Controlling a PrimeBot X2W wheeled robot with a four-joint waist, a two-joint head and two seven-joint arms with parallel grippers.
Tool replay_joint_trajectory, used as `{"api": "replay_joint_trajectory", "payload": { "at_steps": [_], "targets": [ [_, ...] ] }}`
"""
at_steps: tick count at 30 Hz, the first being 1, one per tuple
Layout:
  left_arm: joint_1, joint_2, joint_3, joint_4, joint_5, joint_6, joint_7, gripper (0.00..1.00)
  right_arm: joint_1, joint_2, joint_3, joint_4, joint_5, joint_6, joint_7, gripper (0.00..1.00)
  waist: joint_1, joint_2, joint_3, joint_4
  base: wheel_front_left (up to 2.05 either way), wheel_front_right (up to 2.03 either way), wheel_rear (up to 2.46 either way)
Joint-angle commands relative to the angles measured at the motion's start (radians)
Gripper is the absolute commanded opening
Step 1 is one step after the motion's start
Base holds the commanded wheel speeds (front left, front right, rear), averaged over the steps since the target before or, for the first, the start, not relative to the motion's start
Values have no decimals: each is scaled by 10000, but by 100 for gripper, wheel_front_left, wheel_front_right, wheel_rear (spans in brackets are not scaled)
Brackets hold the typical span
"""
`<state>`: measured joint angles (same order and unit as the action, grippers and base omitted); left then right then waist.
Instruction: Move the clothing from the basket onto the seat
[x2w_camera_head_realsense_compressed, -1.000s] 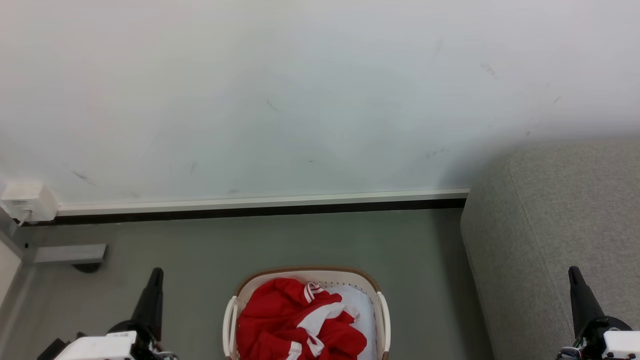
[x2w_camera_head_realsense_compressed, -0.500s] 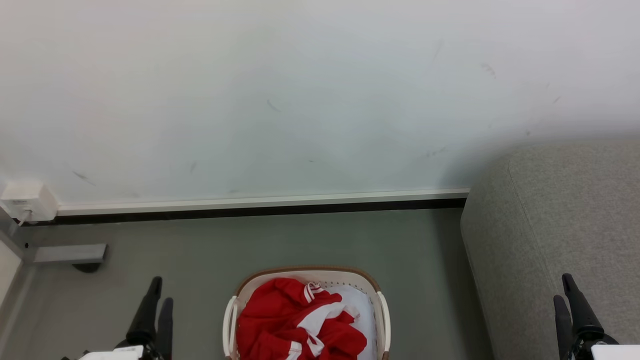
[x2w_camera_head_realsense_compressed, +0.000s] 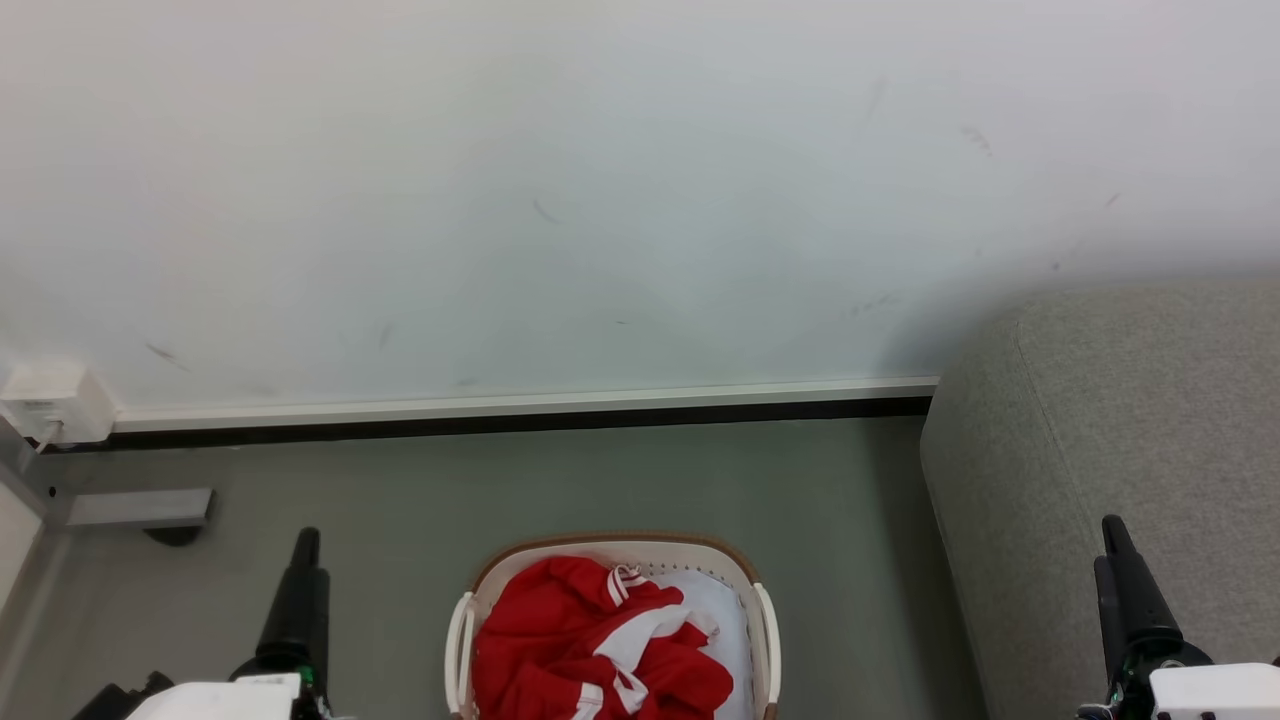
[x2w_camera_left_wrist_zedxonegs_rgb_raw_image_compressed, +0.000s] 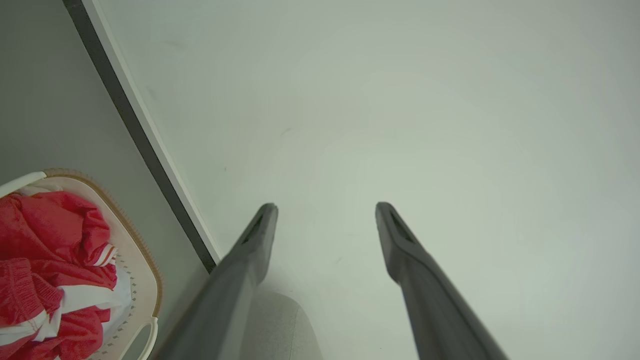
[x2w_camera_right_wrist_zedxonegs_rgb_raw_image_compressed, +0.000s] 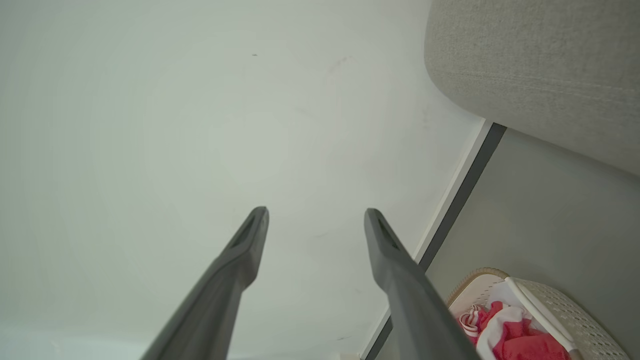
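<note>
- While your left end effector (x2w_camera_left_wrist_zedxonegs_rgb_raw_image_compressed: 326, 210) hangs with its two fingers (x2w_camera_left_wrist_zedxonegs_rgb_raw_image_compressed: 250, 260) spread wide and nothing between them, left of the basket (x2w_camera_head_realsense_compressed: 765, 620), watch its descent: coming in too far sideways, it could strike the brown rim (x2w_camera_head_realsense_compressed: 620, 540) and shove or tip the light basket.
- At centre, the clothing (x2w_camera_head_realsense_compressed: 590, 640) lies crumpled inside the basket, red over a white lining (x2w_camera_head_realsense_compressed: 725, 620); a shallow pinch may catch one fold only, so the garment trails and snags on the rim, or takes the lining with it.
- On the right, your right end effector (x2w_camera_right_wrist_zedxonegs_rgb_raw_image_compressed: 316, 214) is likewise spread and empty, showing against the seat (x2w_camera_head_realsense_compressed: 1120, 420); swinging across, it could drag on the upholstery, and a garment released near the rounded edge might slide off.
- Bare grey floor (x2w_camera_head_realsense_compressed: 600, 480) carries the basket; it looks smooth, so a nudge would likely make the basket skid.
- Behind, left to right: a small white box (x2w_camera_head_realsense_compressed: 55, 400) low on the pale, scuffed wall (x2w_camera_head_realsense_compressed: 600, 200), a skirting board (x2w_camera_head_realsense_compressed: 520, 405), then the seat.
</note>
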<state>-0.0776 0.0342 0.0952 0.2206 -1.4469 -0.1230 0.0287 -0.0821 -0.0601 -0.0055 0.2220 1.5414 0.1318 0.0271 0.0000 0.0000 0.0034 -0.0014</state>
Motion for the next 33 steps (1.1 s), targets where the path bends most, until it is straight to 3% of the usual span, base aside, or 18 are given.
{"api": "replay_joint_trajectory", "payload": {
  "at_steps": [1, 10, 12, 13, 17, 24, 33],
  "targets": [
    [-271, 86, 32, -234, 559, -42, -158, 100, -381, -126, 113, -253, -363, -3, -133, 100, 0, 0, -3, -11, 0, 0, 0],
    [-259, 102, -61, -574, 2699, -45, -518, 100, -424, -105, 349, -498, -1618, -5, -502, 100, 0, 0, -2, -49, 0, 0, 0],
    [-259, 102, -61, -574, 2699, -45, -518, 100, -424, -105, 349, -498, -1618, -5, -502, 100, 0, 0, -2, -49, 0, 0, 0],
    [-256, 109, -126, -719, 3565, 54, -674, 100, -502, -189, 532, -567, -2402, -5, -655, 100, 0, 0, 9, -68, 0, 0, 0],
    [-248, 112, -185, -773, 4020, 130, -747, 100, -534, -251, 599, -585, -2915, -6, -728, 100, 0, 0, 12, -78, 0, 0, 0],
    [-202, 123, -449, -855, 5848, 443, -989, 100, -568, -461, 950, -490, -4879, -7, -971, 100, 0, 0, 0, -109, 0, 0, 0],
    [-190, 254, -696, -831, 7580, 780, -1288, 100, -622, -521, 1327, -302, -6370, -8, -1263, 100, 0, 0, -25, -143, 0, 0, 0]
  ]
}}
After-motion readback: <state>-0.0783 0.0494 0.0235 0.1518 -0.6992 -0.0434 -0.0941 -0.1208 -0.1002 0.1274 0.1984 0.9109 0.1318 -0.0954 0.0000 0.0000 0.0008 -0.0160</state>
